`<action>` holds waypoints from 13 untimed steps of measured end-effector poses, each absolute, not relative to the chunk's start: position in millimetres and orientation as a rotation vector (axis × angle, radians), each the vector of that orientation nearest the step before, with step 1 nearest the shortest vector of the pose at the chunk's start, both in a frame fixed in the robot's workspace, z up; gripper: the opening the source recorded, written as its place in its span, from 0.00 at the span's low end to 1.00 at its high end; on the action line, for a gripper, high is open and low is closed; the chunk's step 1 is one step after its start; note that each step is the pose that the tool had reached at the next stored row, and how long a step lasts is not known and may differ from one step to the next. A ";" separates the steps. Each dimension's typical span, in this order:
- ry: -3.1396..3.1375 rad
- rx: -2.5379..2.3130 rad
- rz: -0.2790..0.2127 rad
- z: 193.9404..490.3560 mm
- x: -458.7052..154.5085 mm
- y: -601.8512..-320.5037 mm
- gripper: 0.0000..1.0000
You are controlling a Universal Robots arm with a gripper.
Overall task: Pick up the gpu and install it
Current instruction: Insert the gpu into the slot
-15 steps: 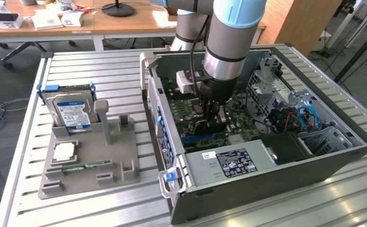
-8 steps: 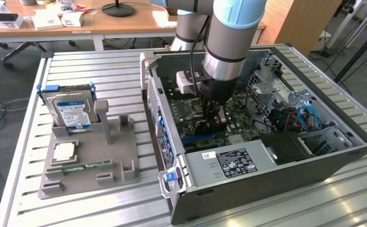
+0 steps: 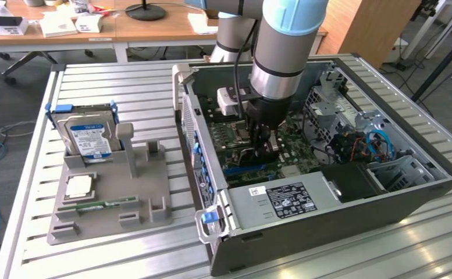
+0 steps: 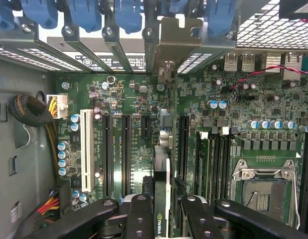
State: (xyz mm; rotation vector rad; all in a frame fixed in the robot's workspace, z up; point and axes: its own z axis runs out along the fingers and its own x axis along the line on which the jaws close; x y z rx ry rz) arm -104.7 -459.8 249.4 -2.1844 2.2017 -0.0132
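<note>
Now the gpu [image 4: 161,174] is off the counter and inside the computer case [image 3: 412,200], held on its thin edge between the two fingers of the claw [image 4: 161,219], which are closed narrow on the card. So the picking up looks done. I think the installing is only partly done: the card stands on its edge right over the green motherboard [image 4: 144,99], in line with the long black slots [image 4: 125,154], and its silver bracket [image 4: 166,74] reaches up toward the back wall of the case, but I cannot tell if the card is pushed all the way in. The wrist view shows the card close up, the slots beside it, and the empty processor socket [image 4: 261,194]. The exterior view shows other things: the arm reaching down into the open case, the power supply [image 3: 288,197] near the front, and the gray parts tray [image 3: 109,197] on the slatted counter [image 3: 32,168], with the hard drive [image 3: 88,136] standing in it and a memory stick [image 3: 98,205] lying flat.
</note>
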 end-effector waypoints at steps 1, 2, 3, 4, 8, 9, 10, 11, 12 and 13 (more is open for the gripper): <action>2.202 -2.184 -0.013 249.3 -104.7 -459.8 0.26; 2.202 -2.184 -0.013 249.3 -104.7 -459.8 0.26; 2.202 -2.184 -0.013 249.3 -104.6 -459.8 0.26; 2.202 -2.184 -0.013 249.3 -104.7 -459.8 0.26; 2.202 -2.184 -0.013 249.3 -104.7 -459.8 0.26; 2.202 -2.184 -0.013 249.2 -104.7 -459.8 0.26; 2.202 -2.184 -0.013 249.3 -104.7 -459.8 0.26; 2.202 -2.184 -0.013 249.3 -104.7 -459.8 0.26; 2.202 -2.184 -0.013 249.3 -104.8 -459.8 0.26; 2.202 -2.184 -0.013 249.2 -104.8 -459.8 0.26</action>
